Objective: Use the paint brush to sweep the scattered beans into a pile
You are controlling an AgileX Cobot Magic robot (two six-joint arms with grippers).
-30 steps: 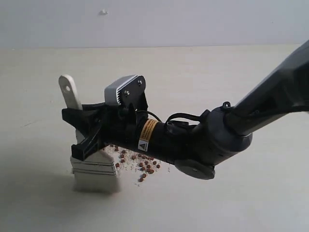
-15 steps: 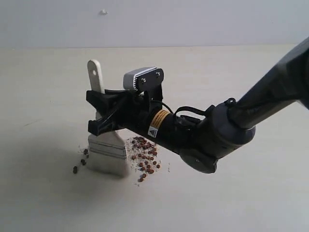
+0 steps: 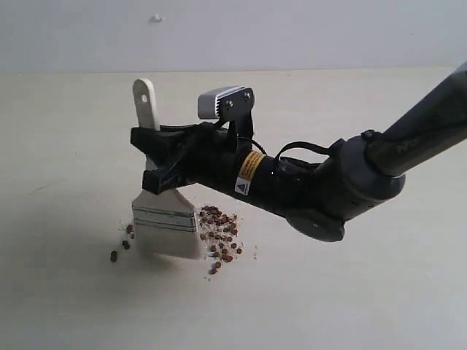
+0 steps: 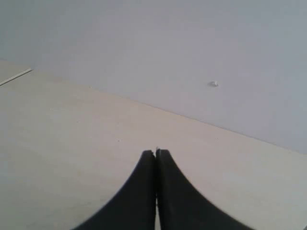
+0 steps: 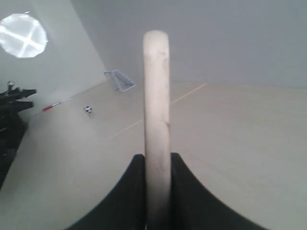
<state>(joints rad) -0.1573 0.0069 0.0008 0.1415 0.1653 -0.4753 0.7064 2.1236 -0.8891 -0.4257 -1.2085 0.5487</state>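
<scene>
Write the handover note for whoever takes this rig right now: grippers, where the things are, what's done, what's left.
Right gripper: shut on the paint brush handle; brush upright, bristles down just off the table.
Left gripper: shut, empty, no beans in its view.
Pile: beans mixed with pale crumbs, just right of the brush in the exterior view.
Done: most beans gathered.
Left: a few stray beans lie on the brush's other side and need sweeping into the pile.
</scene>
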